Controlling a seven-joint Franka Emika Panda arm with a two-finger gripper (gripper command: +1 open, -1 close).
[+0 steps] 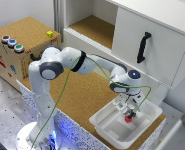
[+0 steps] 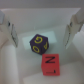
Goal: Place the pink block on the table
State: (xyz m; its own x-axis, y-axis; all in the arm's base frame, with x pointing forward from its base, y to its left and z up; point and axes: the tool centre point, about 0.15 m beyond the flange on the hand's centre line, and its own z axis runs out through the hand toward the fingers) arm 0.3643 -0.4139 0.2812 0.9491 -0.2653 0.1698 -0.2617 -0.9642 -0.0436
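Over the white bin [image 1: 142, 111], at the exterior view's right end of the table [image 1: 82, 95], the gripper [image 1: 127, 114] hangs with its fingers [image 2: 11, 31] spread wide, holding nothing. Between them on the bin floor lies the pink block [image 2: 50, 63] (lettered on top), just beside a dark purple cube [image 2: 39, 43] with yellow markings.

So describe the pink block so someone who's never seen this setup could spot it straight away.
Find the white plastic bin at the table's edge, under the gripper. Two small cubes lie on its floor, close together. The pink block is the plain reddish-pink one with a dark letter on top, not the purple cube with yellow lettering.
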